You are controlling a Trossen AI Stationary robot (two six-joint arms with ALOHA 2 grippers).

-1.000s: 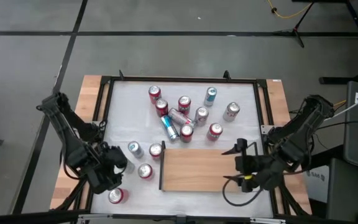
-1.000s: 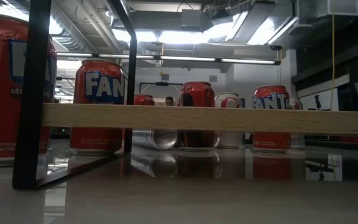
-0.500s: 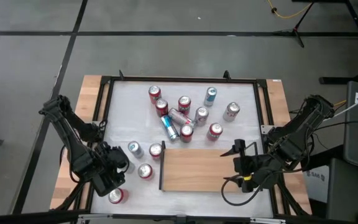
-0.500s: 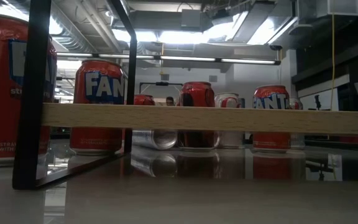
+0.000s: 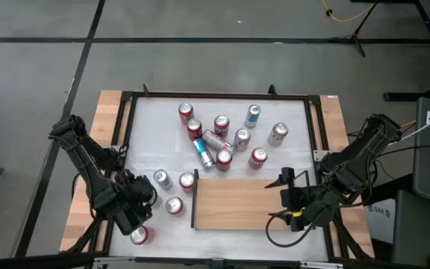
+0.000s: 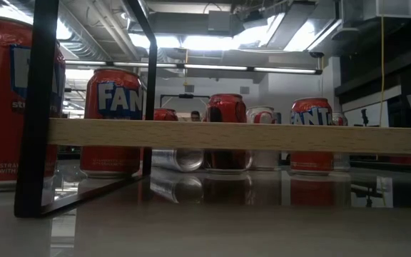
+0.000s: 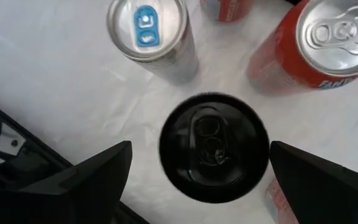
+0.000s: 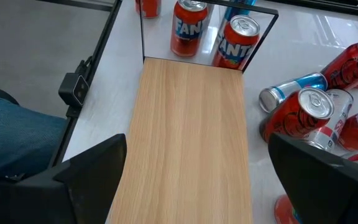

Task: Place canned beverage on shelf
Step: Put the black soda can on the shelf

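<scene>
Canned beverage: black-topped can (image 7: 214, 147) stands on the white table (image 5: 290, 127) directly below the left gripper (image 7: 197, 180), fingers spread wide either side, not touching. Nearby red cans (image 6: 113, 121) read "FAN". Shelf (image 5: 237, 203) bare; right gripper (image 5: 284, 198) wide at its end

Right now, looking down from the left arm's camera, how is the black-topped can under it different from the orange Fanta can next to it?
The black-topped can has a dark lid; the orange Fanta can has a bare silver lid. The black-topped can sits centred between the open left gripper's fingers; the orange Fanta can stands off to one side, outside them. Both stand upright on the white tabletop, unopened.
</scene>
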